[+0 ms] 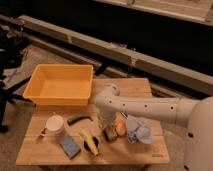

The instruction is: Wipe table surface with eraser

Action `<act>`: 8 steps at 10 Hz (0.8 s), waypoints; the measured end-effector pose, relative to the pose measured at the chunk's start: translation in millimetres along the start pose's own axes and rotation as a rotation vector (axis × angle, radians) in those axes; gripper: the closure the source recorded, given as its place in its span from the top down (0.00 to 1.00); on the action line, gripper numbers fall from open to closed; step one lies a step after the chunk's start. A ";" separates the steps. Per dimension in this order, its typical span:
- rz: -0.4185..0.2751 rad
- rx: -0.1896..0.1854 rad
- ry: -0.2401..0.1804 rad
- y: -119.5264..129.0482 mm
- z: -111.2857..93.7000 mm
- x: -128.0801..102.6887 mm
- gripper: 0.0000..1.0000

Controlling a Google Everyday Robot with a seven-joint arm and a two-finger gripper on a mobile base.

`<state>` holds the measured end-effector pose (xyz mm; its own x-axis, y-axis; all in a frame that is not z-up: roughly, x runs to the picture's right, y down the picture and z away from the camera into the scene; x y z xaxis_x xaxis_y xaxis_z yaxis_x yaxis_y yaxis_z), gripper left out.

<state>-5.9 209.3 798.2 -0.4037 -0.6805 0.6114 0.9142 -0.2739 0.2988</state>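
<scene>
Table surface (135,87), closed end effector (109,132) between banana (89,141) and cloth (138,132), eraser (70,146) apart
</scene>
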 end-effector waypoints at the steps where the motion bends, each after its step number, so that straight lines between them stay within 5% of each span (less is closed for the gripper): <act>1: -0.044 0.006 -0.010 -12.2 -1.3 -3.1 0.00; 5: -0.261 0.025 -0.024 -95.5 -9.4 -1.7 0.00; 8: -0.357 0.017 0.021 -142.1 -16.6 10.7 0.00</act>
<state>-139.5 229.6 750.1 -0.6967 -0.5580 0.4508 0.7147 -0.4857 0.5033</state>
